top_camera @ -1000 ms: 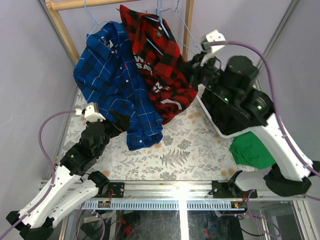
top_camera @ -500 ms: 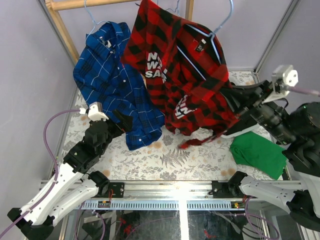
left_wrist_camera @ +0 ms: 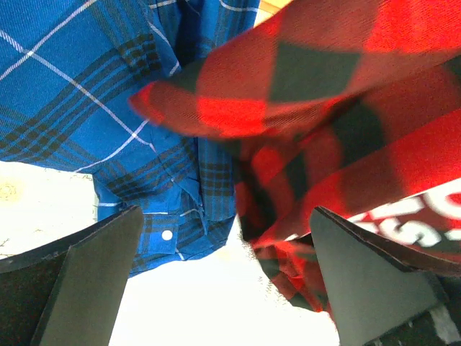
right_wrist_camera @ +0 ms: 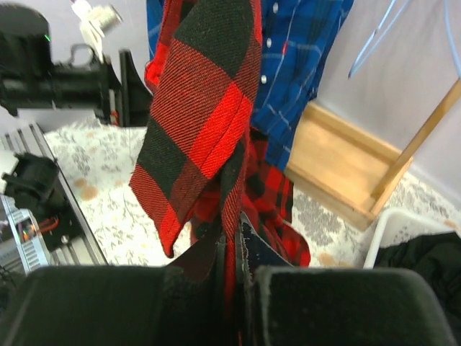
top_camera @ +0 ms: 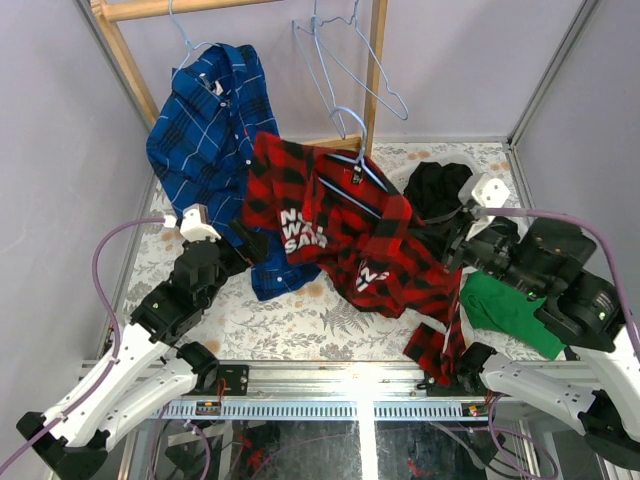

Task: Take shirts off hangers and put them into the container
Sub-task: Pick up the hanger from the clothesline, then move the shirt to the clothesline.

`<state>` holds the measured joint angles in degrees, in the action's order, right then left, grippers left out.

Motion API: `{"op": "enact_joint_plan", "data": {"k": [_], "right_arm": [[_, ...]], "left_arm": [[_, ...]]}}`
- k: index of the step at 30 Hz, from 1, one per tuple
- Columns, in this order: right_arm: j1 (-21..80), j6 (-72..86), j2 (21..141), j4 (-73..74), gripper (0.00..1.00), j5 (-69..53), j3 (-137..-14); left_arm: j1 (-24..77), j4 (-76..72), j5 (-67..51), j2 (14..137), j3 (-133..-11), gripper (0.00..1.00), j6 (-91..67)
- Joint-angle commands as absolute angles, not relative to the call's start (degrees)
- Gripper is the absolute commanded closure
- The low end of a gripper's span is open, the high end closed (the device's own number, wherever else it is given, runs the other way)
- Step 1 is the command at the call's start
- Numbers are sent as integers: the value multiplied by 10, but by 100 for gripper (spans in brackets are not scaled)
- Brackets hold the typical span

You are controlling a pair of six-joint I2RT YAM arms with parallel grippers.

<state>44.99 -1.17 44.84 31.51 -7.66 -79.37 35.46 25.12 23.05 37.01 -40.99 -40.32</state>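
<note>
My right gripper (top_camera: 452, 258) (right_wrist_camera: 241, 252) is shut on a fold of the red-and-black plaid shirt (top_camera: 335, 235) (right_wrist_camera: 205, 122). That shirt is off the rail and over the table's middle, with a light-blue hanger (top_camera: 352, 150) still in its collar. The blue plaid shirt (top_camera: 205, 130) (left_wrist_camera: 79, 94) stays on its hanger at the rack's left. My left gripper (top_camera: 248, 243) (left_wrist_camera: 230, 288) stands open in front of the blue shirt, holding nothing. Empty hangers (top_camera: 335, 55) hang on the rail. The white container's rim (right_wrist_camera: 382, 223) shows beside a black shirt (top_camera: 437, 185); my right arm hides most of it.
The wooden rack post (top_camera: 377, 60) and its base (right_wrist_camera: 346, 173) stand at the back. A flat green cloth (top_camera: 510, 310) lies at the right under my right arm. The patterned tablecloth (top_camera: 330, 320) covers the table, with a metal rail along the near edge.
My right arm has swung out and back toward the front right, dragging the red plaid shirt and its hanger off the rail and down. The left arm has barely moved.
</note>
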Motion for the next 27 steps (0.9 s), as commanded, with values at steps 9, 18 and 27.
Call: {"op": "enact_joint_plan", "data": {"k": [9, 18, 27], "right_arm": [[448, -54, 386, 245, 100, -1, -823], [448, -49, 328, 287, 100, -6, -808], [448, 8, 337, 265, 100, 275, -701]], "left_arm": [[351, 215, 240, 345, -396, 0, -408], [351, 199, 229, 370, -385, 0, -400], [351, 127, 179, 522, -370, 0, -446]]}}
